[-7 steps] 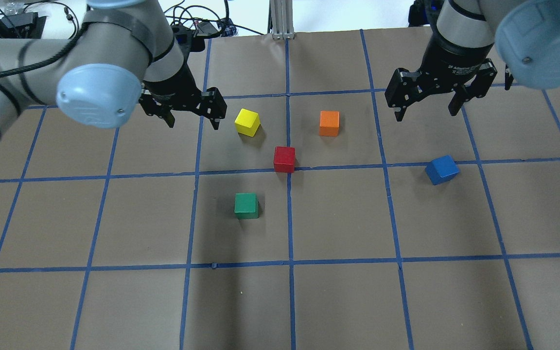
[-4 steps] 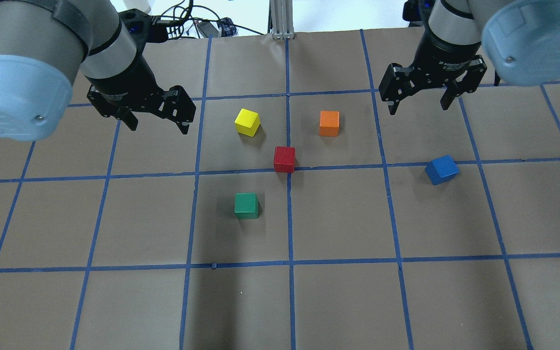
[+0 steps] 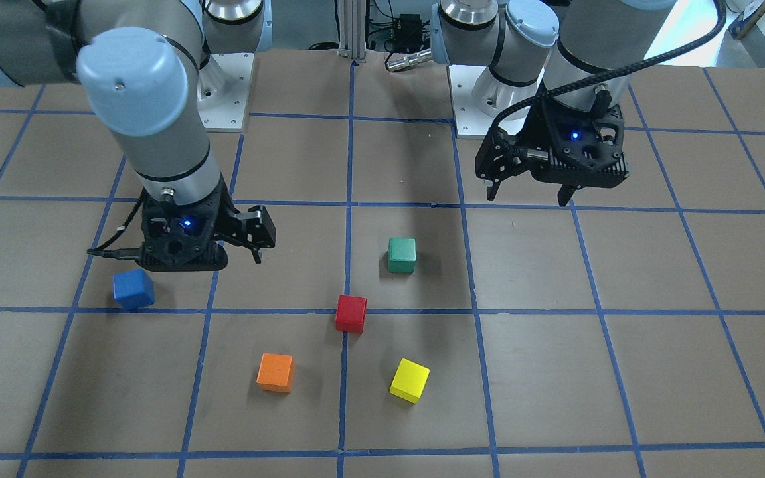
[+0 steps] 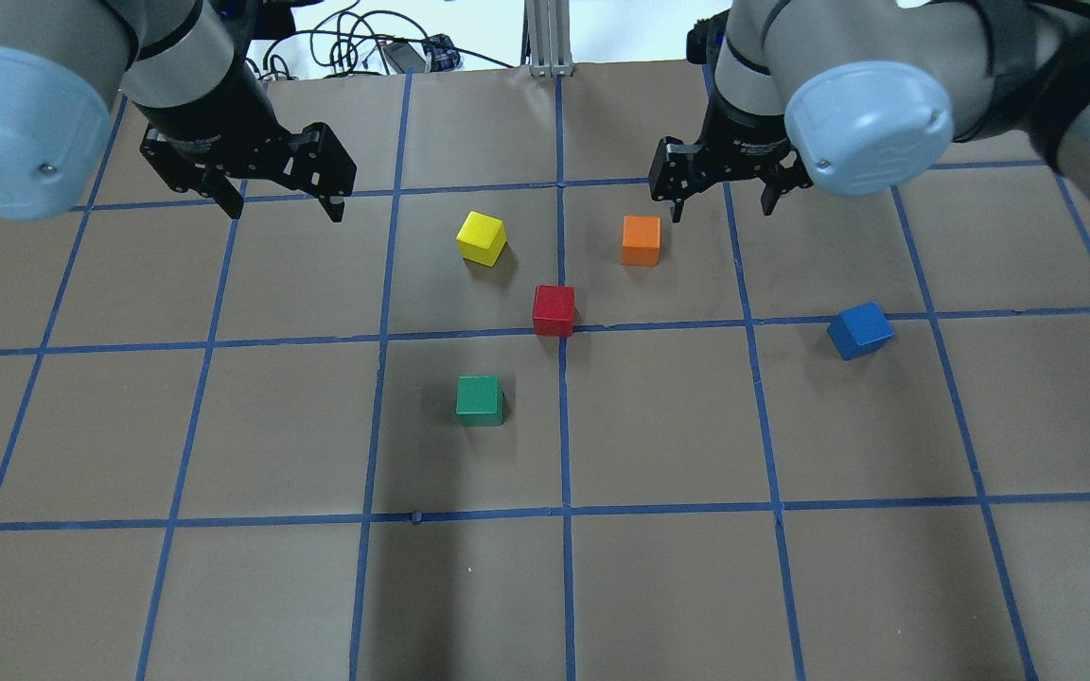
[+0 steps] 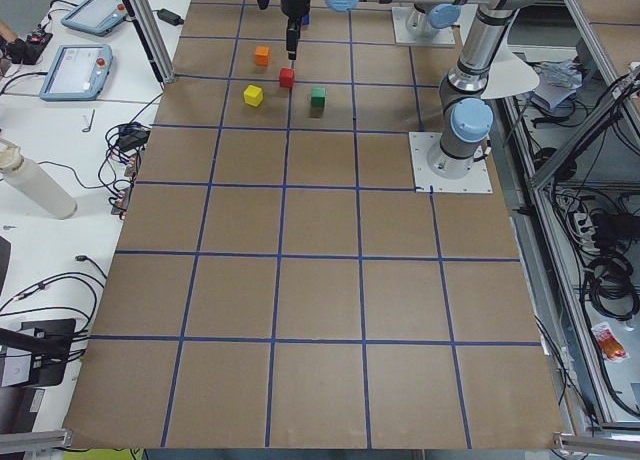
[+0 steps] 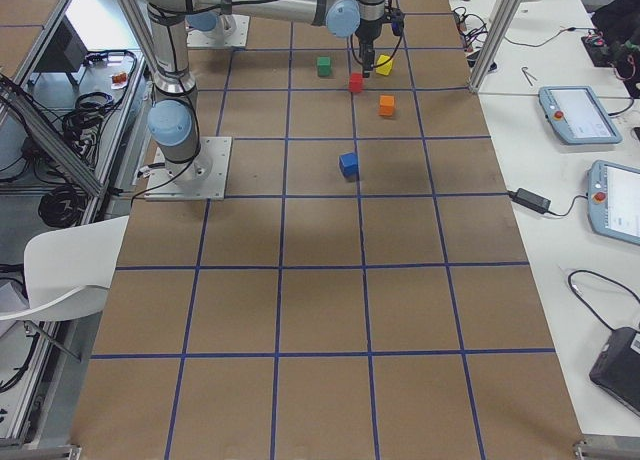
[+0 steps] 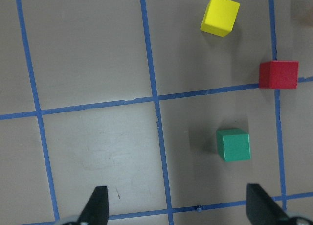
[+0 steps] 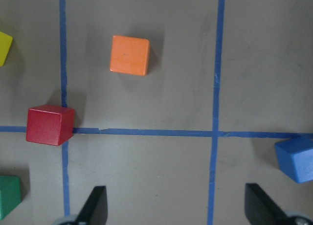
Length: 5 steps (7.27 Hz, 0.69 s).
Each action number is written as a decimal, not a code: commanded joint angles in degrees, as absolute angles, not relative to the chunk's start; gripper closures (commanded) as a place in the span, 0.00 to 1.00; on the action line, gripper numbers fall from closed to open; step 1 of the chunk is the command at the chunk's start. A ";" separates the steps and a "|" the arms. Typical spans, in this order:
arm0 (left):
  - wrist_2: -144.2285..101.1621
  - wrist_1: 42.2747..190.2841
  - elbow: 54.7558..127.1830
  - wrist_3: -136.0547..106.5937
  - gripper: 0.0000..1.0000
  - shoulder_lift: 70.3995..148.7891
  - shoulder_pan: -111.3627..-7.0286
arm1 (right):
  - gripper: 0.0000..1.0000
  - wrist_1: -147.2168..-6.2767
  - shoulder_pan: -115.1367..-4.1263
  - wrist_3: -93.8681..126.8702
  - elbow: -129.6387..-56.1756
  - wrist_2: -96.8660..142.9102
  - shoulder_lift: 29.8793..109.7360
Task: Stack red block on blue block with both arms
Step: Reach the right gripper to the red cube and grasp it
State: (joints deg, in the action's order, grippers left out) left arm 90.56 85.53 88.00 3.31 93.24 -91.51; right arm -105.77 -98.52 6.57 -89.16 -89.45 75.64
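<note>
The red block point(image 4: 553, 310) sits on a blue tape line near the table's middle; it also shows in the right wrist view point(image 8: 50, 124) and the left wrist view point(image 7: 278, 75). The blue block point(image 4: 859, 330) lies turned at an angle to the right, apart from the others, and shows at the right edge of the right wrist view point(image 8: 296, 159). My left gripper point(image 4: 287, 210) is open and empty, hovering far left of the yellow block. My right gripper point(image 4: 723, 210) is open and empty, hovering just right of the orange block and beyond the blue block.
A yellow block point(image 4: 482, 236), an orange block point(image 4: 641, 239) and a green block point(image 4: 479, 399) stand around the red one. A metal post point(image 4: 545, 38) and cables lie at the table's far edge. Blue tape lines grid the brown table.
My left gripper has moved left and farther back, away from the yellow block. My right gripper has moved left toward the orange block. Both stayed open. No block moved.
</note>
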 commanded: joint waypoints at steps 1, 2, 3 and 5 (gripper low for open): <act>90.79 86.40 86.92 3.43 0.00 93.87 -91.49 | 0.00 -112.21 -101.51 9.83 -89.12 -84.32 70.77; 90.88 86.31 87.71 3.51 0.00 93.17 -91.58 | 0.00 -113.80 -102.30 11.84 -89.12 -84.29 69.19; 90.88 86.31 87.63 3.52 0.00 93.34 -91.67 | 0.00 -115.47 -103.87 14.30 -89.12 -84.29 67.17; 90.88 86.48 87.80 3.60 0.00 93.34 -91.76 | 0.00 -120.30 -107.04 20.90 -89.03 -84.46 63.21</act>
